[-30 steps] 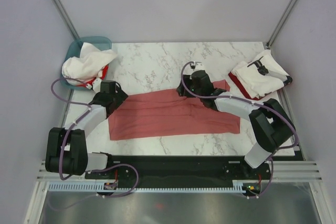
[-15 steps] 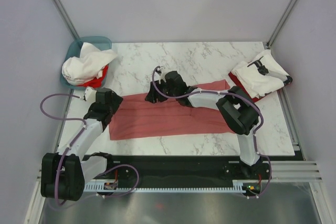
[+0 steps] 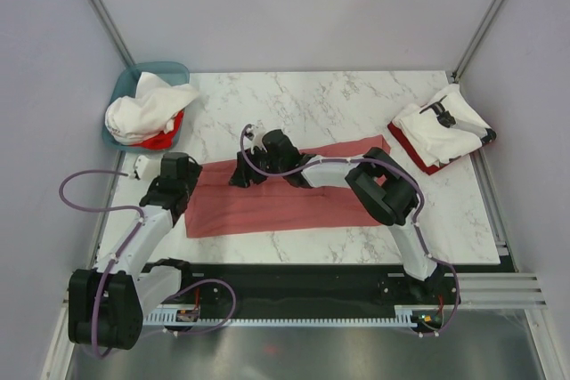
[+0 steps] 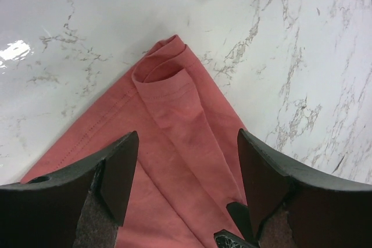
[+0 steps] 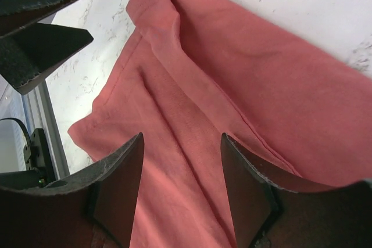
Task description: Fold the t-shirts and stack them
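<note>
Hovering spread-fingered over the salmon-red t-shirt (image 3: 267, 211), left gripper (image 4: 186, 161) and right gripper (image 5: 180, 166) should each pinch the hem just ahead, catching every layer.

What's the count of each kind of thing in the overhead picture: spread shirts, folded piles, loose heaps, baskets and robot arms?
Shirt spread flat: 1
Folded pile of shirts: 1
Loose heap of clothes: 1
Basket: 1
Robot arms: 2, the left arm and the right arm
Total: 6
</note>
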Controlling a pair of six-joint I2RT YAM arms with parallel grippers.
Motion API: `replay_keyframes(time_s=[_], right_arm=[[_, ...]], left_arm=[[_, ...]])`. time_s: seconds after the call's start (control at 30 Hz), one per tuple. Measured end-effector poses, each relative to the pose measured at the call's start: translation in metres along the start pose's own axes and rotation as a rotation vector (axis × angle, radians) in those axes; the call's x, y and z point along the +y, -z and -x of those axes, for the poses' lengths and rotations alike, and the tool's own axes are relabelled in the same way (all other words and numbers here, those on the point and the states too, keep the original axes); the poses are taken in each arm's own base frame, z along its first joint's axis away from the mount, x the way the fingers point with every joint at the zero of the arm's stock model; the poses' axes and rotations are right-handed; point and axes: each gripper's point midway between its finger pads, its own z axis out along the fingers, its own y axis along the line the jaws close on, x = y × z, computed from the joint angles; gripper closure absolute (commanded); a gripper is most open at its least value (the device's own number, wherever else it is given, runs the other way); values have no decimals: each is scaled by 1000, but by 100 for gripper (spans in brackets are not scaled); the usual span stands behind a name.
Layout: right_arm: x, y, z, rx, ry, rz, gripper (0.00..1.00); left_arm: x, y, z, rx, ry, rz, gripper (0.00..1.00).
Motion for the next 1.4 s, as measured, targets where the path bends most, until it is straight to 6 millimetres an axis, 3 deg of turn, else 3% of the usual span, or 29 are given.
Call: replay_keyframes(time_s=[0.2,0.53,0.8,1.03,1.23,1.4], right_arm=[[-3,-12,-9,27,-3,15,36],[-1,-15,-6,22,44,4,30],[9,-40,34,-47,73,30,27],[-8,-58,6,27,42,25,29],[12,-62,0,55,57,89,31],[35,-66,-24,101,89,136,31]], left_arm=[[7,-1,1,-11,25,33,24],[9,-3,0,-15,29,49,25],[12,-5,-2,-8,22,60,25],[11,-4,-4,4,23,56,26],[12,-5,-5,8,21,59,26],[13,-6,-6,10,17,66,26]])
